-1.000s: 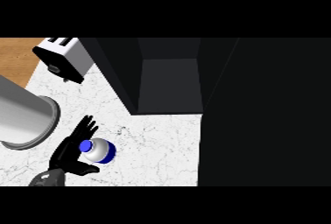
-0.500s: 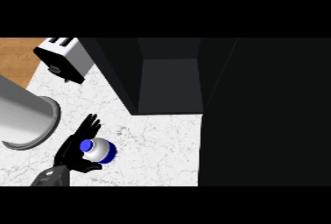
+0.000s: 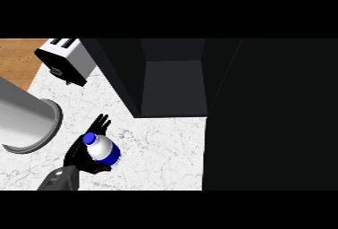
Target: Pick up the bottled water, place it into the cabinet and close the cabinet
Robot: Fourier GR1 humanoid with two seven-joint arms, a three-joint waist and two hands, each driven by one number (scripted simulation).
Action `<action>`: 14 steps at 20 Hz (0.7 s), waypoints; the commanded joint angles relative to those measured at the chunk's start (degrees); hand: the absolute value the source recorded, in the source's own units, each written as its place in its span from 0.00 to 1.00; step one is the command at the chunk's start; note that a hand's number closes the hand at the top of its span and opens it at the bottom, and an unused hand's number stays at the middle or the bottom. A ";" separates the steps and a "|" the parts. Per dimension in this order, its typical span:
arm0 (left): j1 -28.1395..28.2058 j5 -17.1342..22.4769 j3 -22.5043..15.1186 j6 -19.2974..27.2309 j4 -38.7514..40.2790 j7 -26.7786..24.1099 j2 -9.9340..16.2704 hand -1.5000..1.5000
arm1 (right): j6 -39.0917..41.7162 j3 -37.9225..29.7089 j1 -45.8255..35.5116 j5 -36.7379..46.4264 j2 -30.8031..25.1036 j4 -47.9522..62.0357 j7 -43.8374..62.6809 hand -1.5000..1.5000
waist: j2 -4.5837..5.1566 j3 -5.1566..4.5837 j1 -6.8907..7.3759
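In the lower left of the frame the robot's black left hand (image 3: 80,157) sits at the end of a grey forearm (image 3: 58,180) that enters from the bottom edge. Its fingers and thumb curl round the small white water bottle with a blue cap and blue band (image 3: 101,149); upper fingertips stick out past the bottle toward the upper right, and the thumb wraps beneath it. The bottle is seen from nearly above, cap pointing to the upper left, over the white marbled worktop (image 3: 162,152).

Just left of the hand, a large grey metal cylinder with a round rim (image 3: 23,123) fills the left edge. Further up, in the upper left corner, a black and white two-slot toaster (image 3: 66,62) stands on the worktop beside a strip of brown wooden surface (image 3: 19,58).

To the upper right of the hand, well apart from it, the dark cabinet (image 3: 171,78) stands open, its grey inner floor visible. A broad black panel (image 3: 271,116) covers the right side of the frame. The right hand does not show.
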 commanded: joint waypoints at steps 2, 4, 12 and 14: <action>0.30 -1.23 -3.01 -6.76 0.30 -1.86 -3.23 0.00 | 0.17 1.38 1.88 0.06 0.15 -1.23 -0.67 0.00 | 0.34 -0.79 -0.09; 0.43 -2.04 -3.64 -5.10 1.64 -3.94 -5.23 1.00 | 1.02 -0.26 1.23 -0.51 -0.28 0.31 -2.39 0.00 | 0.70 -0.90 -1.05; -1.16 0.28 -3.59 -6.42 -0.27 -2.54 -5.52 1.00 | -0.31 -0.23 -0.46 -0.72 -0.86 -1.38 1.48 0.00 | 0.49 -0.81 0.12; 1.79 -0.90 -4.90 -6.00 -1.57 -5.24 -5.58 1.00 | -1.09 -0.07 -0.46 -0.09 0.05 -0.24 0.41 0.00 | 0.43 -0.79 0.25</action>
